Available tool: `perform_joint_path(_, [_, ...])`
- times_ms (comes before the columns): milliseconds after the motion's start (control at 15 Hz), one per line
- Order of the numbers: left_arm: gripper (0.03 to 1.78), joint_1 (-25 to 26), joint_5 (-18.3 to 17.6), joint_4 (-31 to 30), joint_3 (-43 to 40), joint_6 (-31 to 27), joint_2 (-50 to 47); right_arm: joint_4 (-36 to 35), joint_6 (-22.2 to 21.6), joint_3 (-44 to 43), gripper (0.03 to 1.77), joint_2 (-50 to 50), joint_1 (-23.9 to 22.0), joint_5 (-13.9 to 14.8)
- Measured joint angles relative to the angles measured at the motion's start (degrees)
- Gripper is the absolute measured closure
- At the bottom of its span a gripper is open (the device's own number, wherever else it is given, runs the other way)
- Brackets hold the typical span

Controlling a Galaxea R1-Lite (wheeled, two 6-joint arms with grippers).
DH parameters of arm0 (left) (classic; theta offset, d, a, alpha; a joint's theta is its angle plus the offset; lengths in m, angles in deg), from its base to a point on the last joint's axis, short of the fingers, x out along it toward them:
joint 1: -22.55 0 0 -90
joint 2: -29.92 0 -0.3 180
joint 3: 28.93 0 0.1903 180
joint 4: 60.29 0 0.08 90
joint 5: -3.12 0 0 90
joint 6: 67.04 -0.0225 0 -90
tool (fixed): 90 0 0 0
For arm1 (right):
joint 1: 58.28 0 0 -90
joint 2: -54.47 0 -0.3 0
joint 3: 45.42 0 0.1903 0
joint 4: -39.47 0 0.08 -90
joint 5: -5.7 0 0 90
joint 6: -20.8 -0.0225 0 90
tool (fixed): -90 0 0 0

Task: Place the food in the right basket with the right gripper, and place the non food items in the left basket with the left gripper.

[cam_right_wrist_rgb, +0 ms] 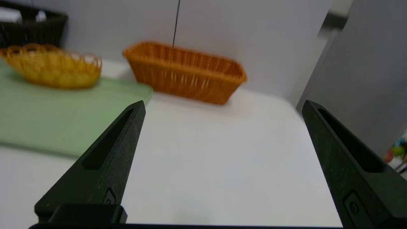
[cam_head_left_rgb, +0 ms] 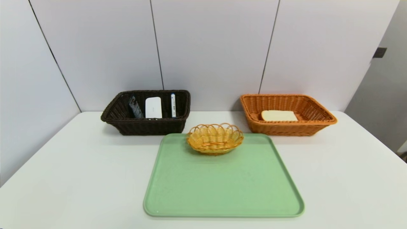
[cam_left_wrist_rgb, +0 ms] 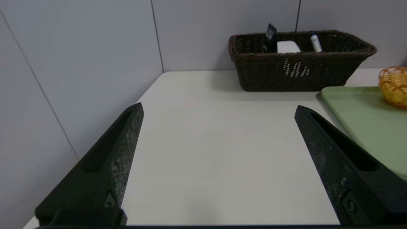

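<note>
Already the bread slice (cam_head_left_rgb: 279,115) lies flat in the orange basket (cam_head_left_rgb: 313,125), right of the green tray (cam_head_left_rgb: 222,190); marker (cam_head_left_rgb: 173,105), dark packet (cam_head_left_rgb: 135,107) and white case (cam_head_left_rgb: 153,107) stand in the brown basket (cam_head_left_rgb: 143,127), left of it. Bread looks light and squashy, best pinched gently across its crust; the marker seems slick. Left gripper (cam_left_wrist_rgb: 219,111) and right gripper (cam_right_wrist_rgb: 222,106) both gape wide, empty, near the tray's front corners.
</note>
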Motion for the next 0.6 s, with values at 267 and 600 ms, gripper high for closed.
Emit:
perform_joint_path(267, [0.12, 0.0, -6.8, 12.5, -0.8, 1.7, 0.0, 11.2, -7.2, 0.0, 0.10, 0.0, 0.1, 0.8])
perform_joint_path(600, [0.12, 0.0, -7.0, 12.9, -0.9, 3.1, 0.0, 11.2, -12.9, 0.0, 0.10, 0.0, 0.1, 3.3])
